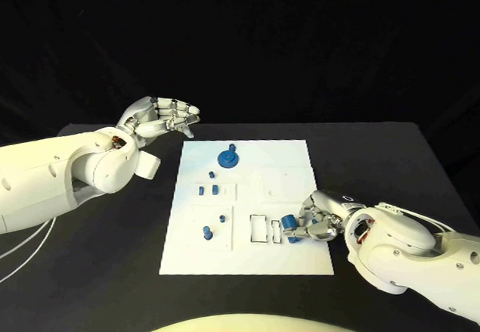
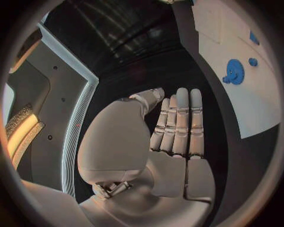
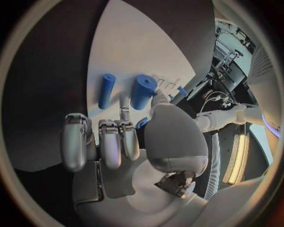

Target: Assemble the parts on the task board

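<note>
The right hand [image 1: 315,218] is hovering above the near right edge of the task board [image 1: 283,263], its fingers curling around a blue cylinder part [image 3: 142,91] and gripping it, with a slimmer blue peg [image 3: 106,90] lying just beside it on the white plate. Away from that hand, more blue parts are sitting across the board, a blue gear [image 1: 228,159] toward the far edge. The left hand [image 1: 161,117] is hovering off the board's far left corner over bare black surface [image 1: 383,156], fingers together and holding nothing.
</note>
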`<state>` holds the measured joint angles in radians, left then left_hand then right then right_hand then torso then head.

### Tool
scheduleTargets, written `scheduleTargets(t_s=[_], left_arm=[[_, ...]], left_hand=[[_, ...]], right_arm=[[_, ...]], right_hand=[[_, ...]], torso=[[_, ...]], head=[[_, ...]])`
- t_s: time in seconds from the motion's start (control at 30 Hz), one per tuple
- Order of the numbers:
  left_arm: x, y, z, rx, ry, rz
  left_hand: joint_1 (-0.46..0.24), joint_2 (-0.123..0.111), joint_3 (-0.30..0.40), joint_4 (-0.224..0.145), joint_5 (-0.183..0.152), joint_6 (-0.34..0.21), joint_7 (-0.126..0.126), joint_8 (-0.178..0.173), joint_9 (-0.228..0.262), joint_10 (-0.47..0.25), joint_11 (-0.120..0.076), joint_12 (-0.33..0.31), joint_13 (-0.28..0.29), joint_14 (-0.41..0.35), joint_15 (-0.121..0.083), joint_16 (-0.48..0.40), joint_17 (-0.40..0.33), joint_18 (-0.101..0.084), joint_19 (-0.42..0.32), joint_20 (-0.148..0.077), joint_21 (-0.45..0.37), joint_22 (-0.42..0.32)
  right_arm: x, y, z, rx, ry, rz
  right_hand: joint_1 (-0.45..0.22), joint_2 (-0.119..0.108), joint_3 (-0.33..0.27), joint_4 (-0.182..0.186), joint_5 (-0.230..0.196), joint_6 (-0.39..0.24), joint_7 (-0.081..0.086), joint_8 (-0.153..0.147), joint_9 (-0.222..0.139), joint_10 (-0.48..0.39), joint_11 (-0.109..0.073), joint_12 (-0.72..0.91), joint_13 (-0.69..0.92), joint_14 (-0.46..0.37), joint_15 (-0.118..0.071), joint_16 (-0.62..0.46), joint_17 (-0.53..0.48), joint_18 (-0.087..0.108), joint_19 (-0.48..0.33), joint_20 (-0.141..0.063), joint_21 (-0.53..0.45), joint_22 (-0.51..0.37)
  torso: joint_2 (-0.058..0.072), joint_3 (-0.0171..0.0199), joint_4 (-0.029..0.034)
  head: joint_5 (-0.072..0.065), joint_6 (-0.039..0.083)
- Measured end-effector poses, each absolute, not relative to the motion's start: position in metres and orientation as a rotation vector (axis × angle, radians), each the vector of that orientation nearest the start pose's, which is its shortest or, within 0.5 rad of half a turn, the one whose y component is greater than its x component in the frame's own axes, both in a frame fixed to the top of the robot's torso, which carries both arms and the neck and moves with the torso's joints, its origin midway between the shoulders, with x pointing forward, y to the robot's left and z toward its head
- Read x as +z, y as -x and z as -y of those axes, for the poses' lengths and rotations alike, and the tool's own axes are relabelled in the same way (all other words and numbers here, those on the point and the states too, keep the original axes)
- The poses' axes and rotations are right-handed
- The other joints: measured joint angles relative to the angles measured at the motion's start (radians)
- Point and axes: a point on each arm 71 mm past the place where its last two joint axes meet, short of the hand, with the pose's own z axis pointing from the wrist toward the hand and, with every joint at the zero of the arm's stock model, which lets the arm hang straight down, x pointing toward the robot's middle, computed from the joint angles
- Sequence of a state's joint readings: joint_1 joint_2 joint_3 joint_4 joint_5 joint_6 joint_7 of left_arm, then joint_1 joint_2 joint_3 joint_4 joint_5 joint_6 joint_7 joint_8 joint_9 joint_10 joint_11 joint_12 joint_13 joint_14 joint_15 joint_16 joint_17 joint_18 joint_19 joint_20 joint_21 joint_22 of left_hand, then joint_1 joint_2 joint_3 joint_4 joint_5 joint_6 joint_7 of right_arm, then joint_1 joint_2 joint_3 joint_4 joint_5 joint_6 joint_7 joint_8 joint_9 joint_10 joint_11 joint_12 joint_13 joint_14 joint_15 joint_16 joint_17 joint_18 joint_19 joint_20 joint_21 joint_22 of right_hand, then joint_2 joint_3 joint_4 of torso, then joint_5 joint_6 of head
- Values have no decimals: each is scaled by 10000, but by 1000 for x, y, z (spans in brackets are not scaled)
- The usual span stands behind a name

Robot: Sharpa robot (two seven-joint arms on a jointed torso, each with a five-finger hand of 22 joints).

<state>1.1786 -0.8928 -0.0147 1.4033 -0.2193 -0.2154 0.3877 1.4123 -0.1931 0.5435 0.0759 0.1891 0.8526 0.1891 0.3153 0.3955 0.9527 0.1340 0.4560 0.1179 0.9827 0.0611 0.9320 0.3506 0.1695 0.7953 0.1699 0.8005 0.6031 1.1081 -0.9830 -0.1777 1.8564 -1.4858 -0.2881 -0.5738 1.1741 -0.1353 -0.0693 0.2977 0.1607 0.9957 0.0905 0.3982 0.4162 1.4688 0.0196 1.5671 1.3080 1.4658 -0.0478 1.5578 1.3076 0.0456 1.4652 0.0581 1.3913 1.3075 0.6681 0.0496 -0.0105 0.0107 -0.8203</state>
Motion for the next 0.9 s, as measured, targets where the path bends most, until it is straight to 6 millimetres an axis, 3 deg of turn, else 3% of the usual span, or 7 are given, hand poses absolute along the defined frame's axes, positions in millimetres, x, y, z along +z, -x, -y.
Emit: scheduleTargets(t_s=[0.33,0.9], left_arm=[[-184,-505,-265,-14262,9124,-14567],[-184,-505,-265,-14259,9137,-14591]], left_hand=[[0,0,0,0,0,0,0,0,0,0,0,0,0,0,0,0,-1,0,0,0,0,0],[0,0,0,0,0,27,27,-42,0,0,0,0,-11,0,0,0,-2,-1,0,0,0,-1]], right_arm=[[-253,-377,193,3996,56,-20067],[-248,-377,199,4352,-1118,-20016]], right_hand=[[1464,183,673,-96,-25,-60,-15,121,-61,-36,-35,0,-1,-10,-9,0,0,1,10,-45,0,-1],[1630,354,848,-55,-83,-34,-32,243,-105,-15,-56,0,-2,27,-45,-1,-2,0,10,-44,126,-2]], torso=[[-1,-1,-1],[0,-4,-2]], head=[[-31,-1],[-3,-5]])
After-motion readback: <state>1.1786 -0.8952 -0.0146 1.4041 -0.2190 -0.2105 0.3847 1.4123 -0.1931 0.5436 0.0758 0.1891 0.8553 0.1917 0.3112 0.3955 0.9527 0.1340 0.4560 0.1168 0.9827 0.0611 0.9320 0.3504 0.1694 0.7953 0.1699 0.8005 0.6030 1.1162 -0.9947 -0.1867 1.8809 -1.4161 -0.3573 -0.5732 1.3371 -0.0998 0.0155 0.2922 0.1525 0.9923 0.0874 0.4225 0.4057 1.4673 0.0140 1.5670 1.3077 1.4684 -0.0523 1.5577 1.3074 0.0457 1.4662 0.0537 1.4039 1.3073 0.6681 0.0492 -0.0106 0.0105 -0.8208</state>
